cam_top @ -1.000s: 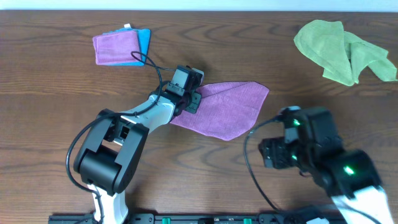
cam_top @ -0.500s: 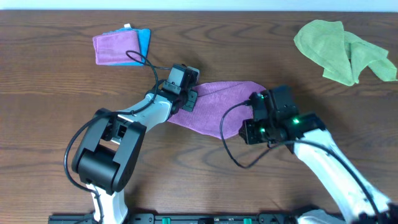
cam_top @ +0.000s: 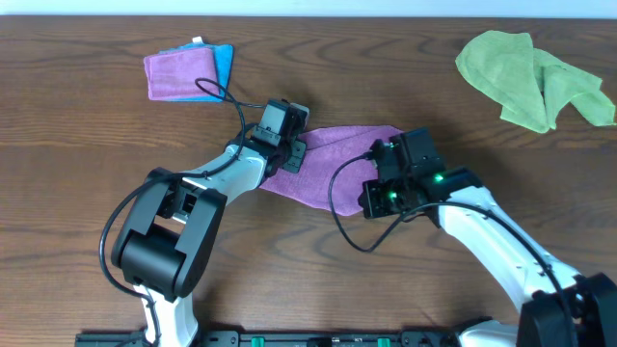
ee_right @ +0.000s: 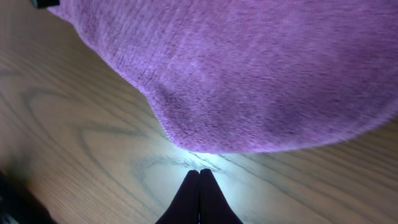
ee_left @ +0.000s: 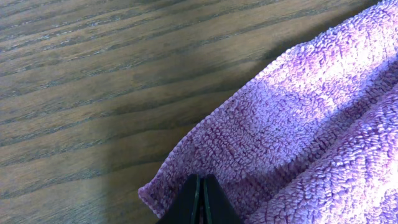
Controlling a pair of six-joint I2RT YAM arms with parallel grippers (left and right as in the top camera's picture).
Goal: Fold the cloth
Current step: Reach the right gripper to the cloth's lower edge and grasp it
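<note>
The table (cam_top: 77, 145) is dark brown wood with a strong wavy grain, bare over most of its width, and a pale strip of wall or floor (cam_top: 308, 8) shows along its far edge. A black rail (cam_top: 318, 337) runs along the near edge between the two arm bases. The purple cloth (cam_top: 323, 154) lies near the middle of the table, loosely flattened into a slanting, lopsided shape with a crease along its upper side. At its left end sits the left gripper (ee_left: 200, 198). Its wrist camera shows the two fingers pressed tight together, their tips down on the nubbly pile just inside a corner of the cloth. Whether any fabric is pinched between them I cannot tell. The right gripper (ee_right: 199, 193) is at the cloth's lower right side, fingers likewise closed against each other with nothing between them, pointing at bare wood just short of the rounded purple edge. A bright patch of light falls on the grain there. Well apart in the far left corner a folded purple towel (cam_top: 178, 72) rests on a blue cloth (cam_top: 224, 60), and in the far right corner a green cloth (cam_top: 530, 77) lies crumpled
</note>
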